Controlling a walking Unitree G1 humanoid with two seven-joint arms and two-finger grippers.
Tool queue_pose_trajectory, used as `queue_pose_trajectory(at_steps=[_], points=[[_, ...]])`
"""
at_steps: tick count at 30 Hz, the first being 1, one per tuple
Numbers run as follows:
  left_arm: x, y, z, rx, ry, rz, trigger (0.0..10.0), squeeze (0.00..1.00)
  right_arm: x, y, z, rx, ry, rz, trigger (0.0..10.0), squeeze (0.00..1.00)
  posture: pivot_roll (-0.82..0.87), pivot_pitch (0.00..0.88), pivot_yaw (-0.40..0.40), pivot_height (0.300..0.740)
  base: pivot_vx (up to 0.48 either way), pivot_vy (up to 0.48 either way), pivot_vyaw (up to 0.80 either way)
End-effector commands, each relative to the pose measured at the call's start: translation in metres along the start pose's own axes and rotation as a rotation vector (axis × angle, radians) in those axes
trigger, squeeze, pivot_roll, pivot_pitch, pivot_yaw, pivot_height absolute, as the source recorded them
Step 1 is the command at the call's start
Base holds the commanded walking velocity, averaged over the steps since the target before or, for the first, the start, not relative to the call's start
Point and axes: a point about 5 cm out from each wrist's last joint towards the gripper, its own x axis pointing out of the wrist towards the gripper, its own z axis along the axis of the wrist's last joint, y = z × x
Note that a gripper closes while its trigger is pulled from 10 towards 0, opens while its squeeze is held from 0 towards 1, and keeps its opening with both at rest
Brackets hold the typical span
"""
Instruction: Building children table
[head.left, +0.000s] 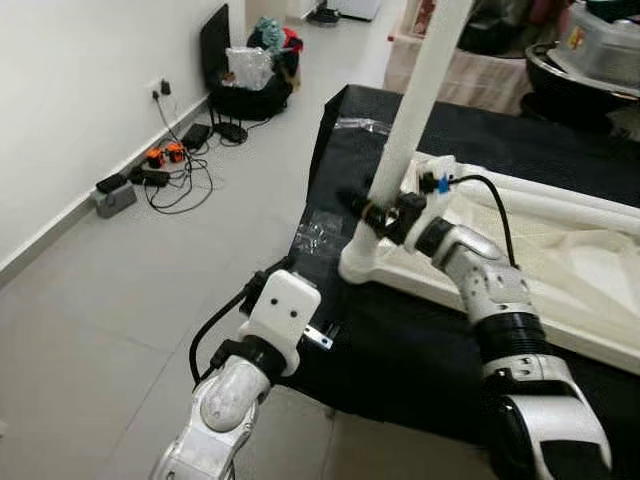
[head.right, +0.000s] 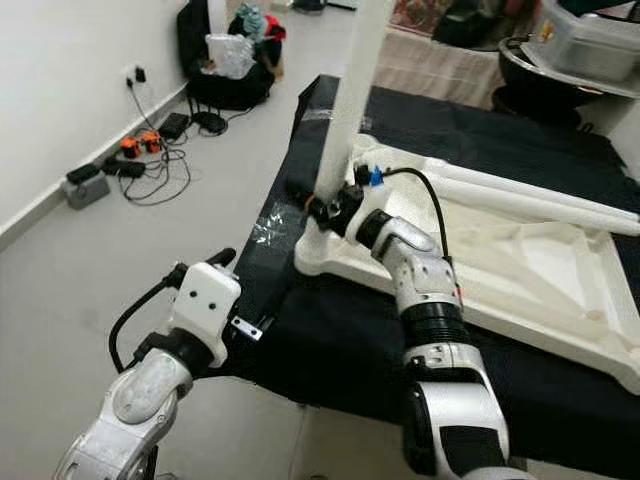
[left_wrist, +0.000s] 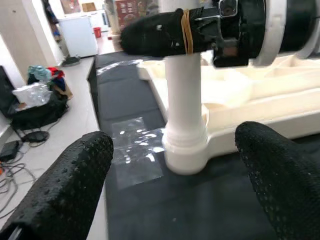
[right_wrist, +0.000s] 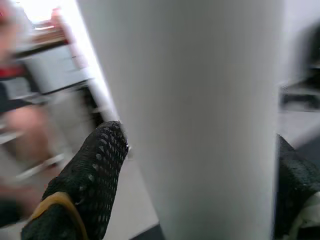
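Here I have the right claw (head.left: 372, 212) clamped around the white table leg (head.left: 415, 105), low on the shaft, just above the socket where the leg meets the corner of the white tabletop (head.left: 560, 270). The tabletop lies upside down on the black-covered surface (head.left: 400, 350), its near corner close to the surface's front-left edge, and the leg stands up from that corner, leaning a little toward the robot's right as it rises out of the head views. In the right wrist view the leg (right_wrist: 200, 115) sits between the two black fingers (right_wrist: 90, 175), which press on either side of it.

My left claw (left_wrist: 175, 185) is spread open, holding nothing. In the left wrist view its two fingers (left_wrist: 65, 185) frame the base of the leg (left_wrist: 185, 115) and its collar (left_wrist: 185, 150), but they are well apart from it, with black cloth and a patch of clear tape (left_wrist: 137, 150) between. From the head views the left arm's white wrist housing (head.left: 285, 310) hovers at the front-left edge of the surface, beside a small metal bracket (head.left: 318, 338), lower than and short of the leg's corner.

A second white leg (head.left: 550, 195) lies flat along the far side of the tabletop. On the floor by the wall sit a power strip and tangled cables (head.left: 160, 175) and a dark bag (head.left: 250, 85).
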Motion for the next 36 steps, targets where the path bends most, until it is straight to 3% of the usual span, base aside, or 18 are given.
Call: queue_pose_trajectory(at_steps=[1, 8, 9, 16, 17, 18, 19, 21, 23, 27, 28, 29, 30, 32, 36], points=[[0.000, -0.003, -0.002, -0.002, 0.011, -0.008, 10.0, 0.00, 0.008, 0.012, -0.006, 0.006, 0.043, 0.163, 10.0, 0.00, 0.08, 0.053, -0.126, 0.740, 0.000, 0.000, 0.00], [0.000, -0.003, -0.002, -0.001, 0.013, -0.006, 10.0, 0.00, 0.018, 0.010, -0.012, 0.002, 0.095, 0.203, 10.0, 0.00, 0.08, 0.055, -0.126, 0.740, 0.000, 0.000, 0.00], [-0.001, -0.003, -0.002, 0.000, 0.013, -0.005, 10.0, 0.00, 0.024, 0.010, -0.012, 0.018, 0.094, 0.192, 0.0, 0.00, 0.09, 0.057, -0.128, 0.740, 0.000, 0.000, 0.00], [-0.001, -0.002, -0.002, -0.001, 0.014, 0.000, 10.0, 0.00, 0.033, 0.012, -0.009, 0.016, 0.031, 0.147, 0.0, 0.00, 0.09, 0.061, -0.129, 0.740, 0.000, 0.000, 0.00], [-0.001, -0.002, -0.002, -0.001, 0.014, -0.001, 10.0, 0.00, 0.034, 0.011, -0.010, 0.025, 0.020, 0.120, 0.0, 0.00, 0.08, 0.062, -0.129, 0.740, 0.000, 0.000, 0.00], [-0.001, -0.002, -0.002, -0.002, 0.014, -0.002, 10.0, 0.00, 0.037, 0.007, -0.010, 0.024, -0.004, 0.011, 0.0, 0.00, 0.08, 0.063, -0.129, 0.740, 0.000, 0.000, 0.00], [-0.001, -0.002, -0.002, -0.002, 0.014, -0.002, 10.0, 0.00, 0.037, 0.007, -0.010, 0.024, -0.004, 0.011, 0.0, 0.00, 0.08, 0.063, -0.129, 0.740, 0.000, 0.000, 0.00], [0.000, -0.002, -0.002, -0.002, 0.013, -0.002, 10.0, 0.00, 0.041, 0.000, -0.017, -0.006, -0.003, -0.239, 0.0, 0.00, 0.08, 0.064, -0.130, 0.740, 0.000, 0.000, 0.00], [0.000, -0.002, -0.002, -0.001, 0.013, -0.001, 10.0, 0.00, 0.042, -0.005, -0.020, -0.057, 0.000, -0.370, 0.0, 0.00, 0.08, 0.064, -0.130, 0.740, 0.000, 0.000, 0.00], [0.000, -0.002, -0.002, -0.002, 0.013, -0.001, 10.0, 0.00, 0.018, -0.030, -0.025, -0.157, 0.047, -0.900, 0.0, 0.00, 0.08, 0.064, -0.125, 0.740, 0.000, 0.000, 0.00], [0.000, -0.002, -0.002, -0.002, 0.013, -0.001, 10.0, 0.00, 0.018, -0.030, -0.025, -0.157, 0.047, -0.900, 0.0, 0.00, 0.08, 0.064, -0.125, 0.740, 0.000, 0.000, 0.00], [0.001, -0.003, -0.002, -0.003, 0.012, -0.002, 10.0, 0.00, 0.000, -0.036, -0.022, -0.197, 0.030, -1.136, 0.0, 0.00, 0.08, 0.068, -0.123, 0.740, 0.000, 0.000, 0.00], [0.001, -0.003, -0.002, -0.003, 0.012, -0.002, 10.0, 0.00, 0.000, -0.036, -0.022, -0.197, 0.030, -1.136, 0.0, 0.00, 0.08, 0.068, -0.123, 0.740, 0.000, 0.000, 0.00], [0.001, -0.003, -0.002, -0.003, 0.011, -0.001, 10.0, 0.00, -0.014, -0.035, -0.020, -0.199, -0.005, -1.327, 0.0, 0.00, 0.08, 0.069, -0.126, 0.740, 0.000, 0.000, 0.00], [0.001, -0.002, -0.002, -0.002, 0.013, 0.001, 10.0, 0.00, -0.008, -0.024, -0.025, -0.123, -0.008, -1.408, 0.0, 0.00, 0.08, 0.072, -0.126, 0.740, 0.000, 0.000, 0.00]])
